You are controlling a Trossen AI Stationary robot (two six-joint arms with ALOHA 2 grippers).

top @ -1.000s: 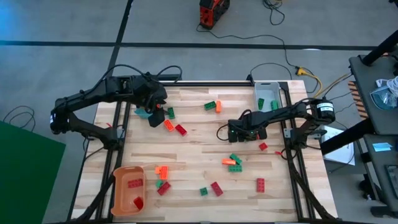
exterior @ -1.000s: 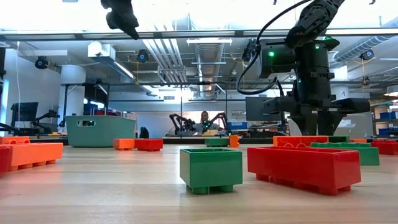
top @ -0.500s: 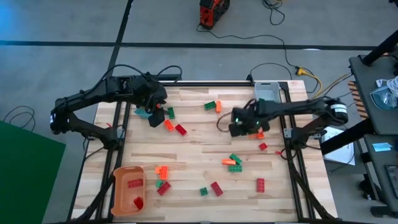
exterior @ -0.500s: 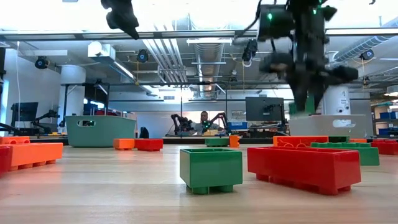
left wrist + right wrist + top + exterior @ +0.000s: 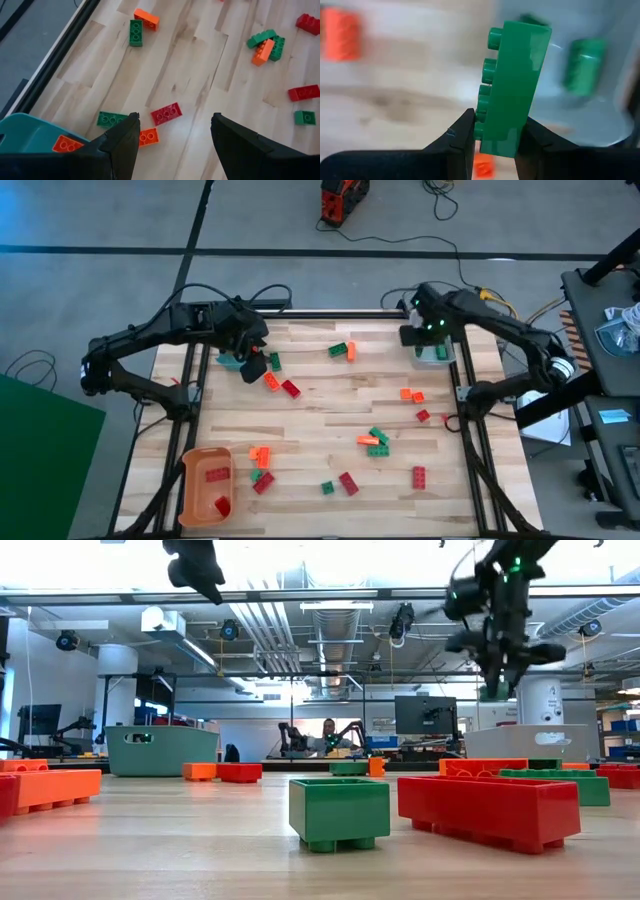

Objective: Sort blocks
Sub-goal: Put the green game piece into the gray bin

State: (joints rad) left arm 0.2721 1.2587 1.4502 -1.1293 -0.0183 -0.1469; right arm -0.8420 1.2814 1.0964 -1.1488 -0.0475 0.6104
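At the table's near left you see the orange bin (image 5: pixel 205 480) holding red blocks; mid-table bricks lie unmoved. Farther off, your left gripper (image 5: pixel 250 367) waits spread by the teal bin (image 5: pixel 162 749), while your right gripper (image 5: pixel 492 131) has swung from mid-table to the grey bin (image 5: pixel 432 340), pinching a green block (image 5: pixel 512 85).

Table centre (image 5: pixel 330 395): bare wood, open for passage
Front strip: scattered blocks (image 5: pixel 377 439) met
Grey bin (image 5: pixel 432 338): right gripper (image 5: pixel 430 338) overhead
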